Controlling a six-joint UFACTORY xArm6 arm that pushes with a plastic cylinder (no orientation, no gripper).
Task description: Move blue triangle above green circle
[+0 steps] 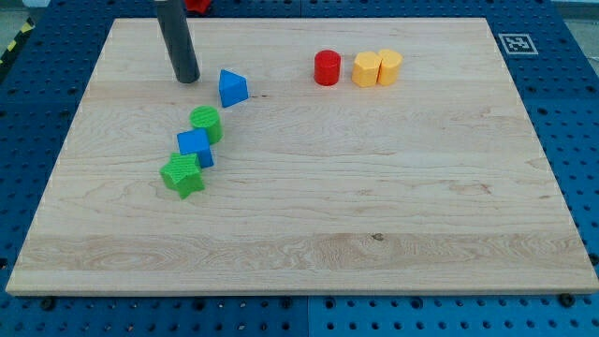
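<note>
The blue triangle lies on the wooden board, up and to the right of the green circle. A small gap separates them. My tip rests on the board to the left of the blue triangle, a short gap apart, and above the green circle. Below the green circle, touching it, sits a blue cube, and below that a green star-shaped block.
A red cylinder and two yellow blocks stand at the view's top right of centre. A red block sits at the board's top edge, partly cut off. The board's rim runs along the bottom.
</note>
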